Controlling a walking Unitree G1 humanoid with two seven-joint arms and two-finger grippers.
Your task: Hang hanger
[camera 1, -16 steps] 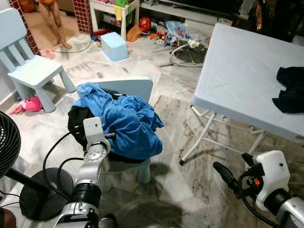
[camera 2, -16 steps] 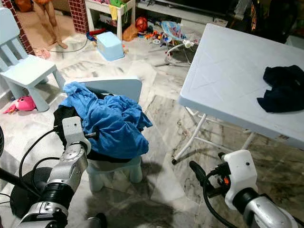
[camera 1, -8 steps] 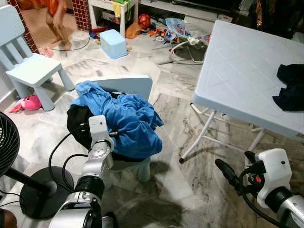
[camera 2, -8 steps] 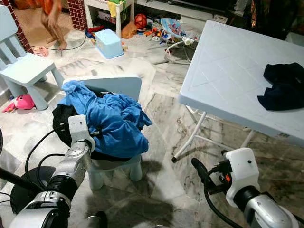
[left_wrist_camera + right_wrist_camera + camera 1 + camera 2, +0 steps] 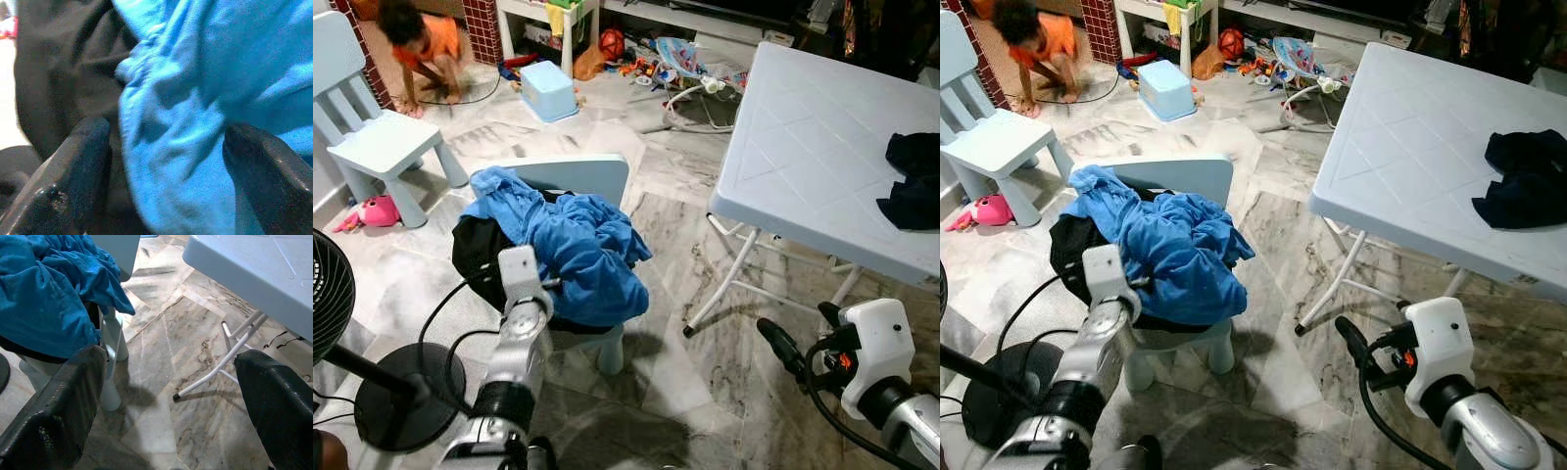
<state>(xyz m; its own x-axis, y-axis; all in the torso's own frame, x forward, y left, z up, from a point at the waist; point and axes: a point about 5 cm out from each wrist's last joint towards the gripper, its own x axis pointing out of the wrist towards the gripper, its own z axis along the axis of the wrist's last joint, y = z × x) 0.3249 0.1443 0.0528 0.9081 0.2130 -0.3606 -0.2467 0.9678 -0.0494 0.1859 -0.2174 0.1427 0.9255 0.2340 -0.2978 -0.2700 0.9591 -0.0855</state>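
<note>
Chair: a small pale-blue child's chair (image 5: 570, 180) was seen on the marble floor (image 5: 675, 255), heaped with a blue garment (image 5: 576, 245) lying over a black garment (image 5: 475, 253).
Left gripper: the left gripper (image 5: 166, 161) was raised on its silver arm to the near edge of the heap, its tips hidden behind the wrist housing in the eye views.
Right gripper: the right gripper (image 5: 171, 396) was held low above the floor, near the white folding table (image 5: 813, 147) and well apart from the chair.
Table: a dark garment (image 5: 913, 182) was seen lying at its far right edge.
Surroundings: a black fan (image 5: 352, 372) stood at the robot's left; a second pale-blue chair (image 5: 372, 137), a pink toy (image 5: 374, 213) and a blurred person in orange (image 5: 419, 49) were seen farther back.
Hanger: no hanger could be made out.
Left wrist view: the two black fingers (image 5: 73, 166) were spread apart, with blue cloth bulging between them and black cloth beside one; contact could not be judged.
Right wrist view: the fingers (image 5: 58, 401) were held wide apart with nothing between them, floor and a white table leg (image 5: 225, 357) lying beyond.
</note>
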